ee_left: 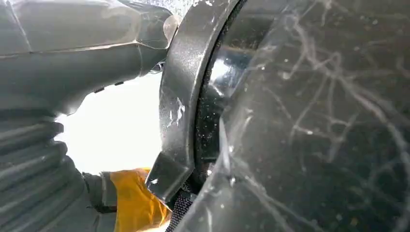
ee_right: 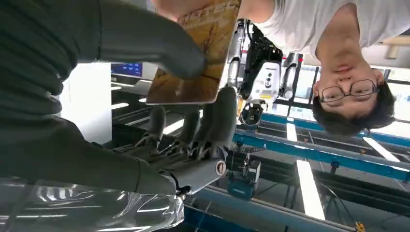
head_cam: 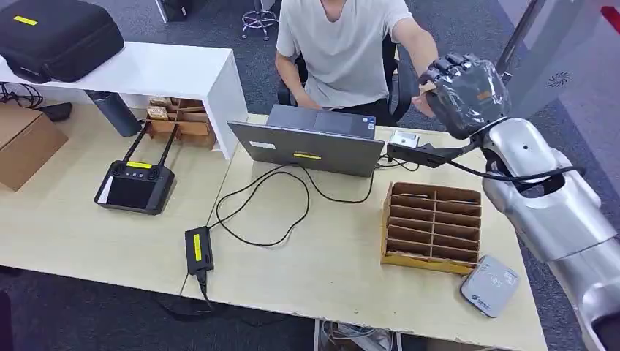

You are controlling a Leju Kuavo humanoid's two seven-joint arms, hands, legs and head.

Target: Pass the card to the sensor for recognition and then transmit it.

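The right hand (head_cam: 462, 86), raised at two o'clock over the desk (head_cam: 329, 256), pinches the card (ee_right: 193, 63) toward the person's hand (head_cam: 422, 102) (they already grip it).

Even indoor light, head view sharp, left wrist view blown-out white glare, ceiling strip lights bright

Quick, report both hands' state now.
Left hand: cannot be told.
Right hand: holding the card, raised toward the person.
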